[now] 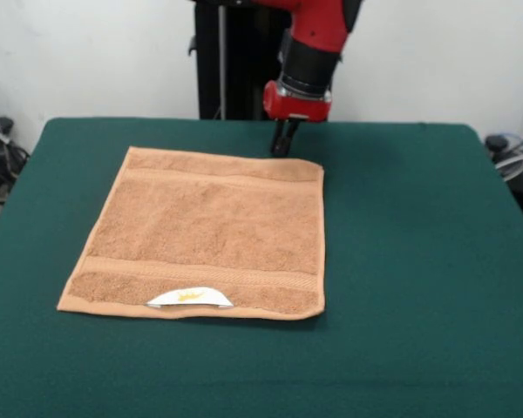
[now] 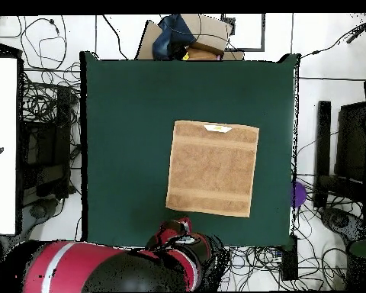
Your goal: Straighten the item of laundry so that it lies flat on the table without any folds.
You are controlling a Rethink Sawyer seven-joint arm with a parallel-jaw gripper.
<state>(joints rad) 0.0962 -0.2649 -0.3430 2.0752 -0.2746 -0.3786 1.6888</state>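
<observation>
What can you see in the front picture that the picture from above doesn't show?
Only the front view shows the gripper hanging low at the towel's far edge, near its far right corner, with the white wall behind; I cannot tell if it touches the cloth. Only the overhead view shows the whole table outline, the cables on the floor and the cardboard boxes past the far end. Both show the towel lying flat and spread out, its white label on the edge away from the robot, and the red arm.

Tan terry towel [image 1: 211, 232] [image 2: 213, 168] spread flat and unfolded on dark green table [image 1: 418, 261] [image 2: 125, 137], woven border bands across, white yellow-marked label [image 1: 190, 298] [image 2: 217, 128] at one edge.
</observation>
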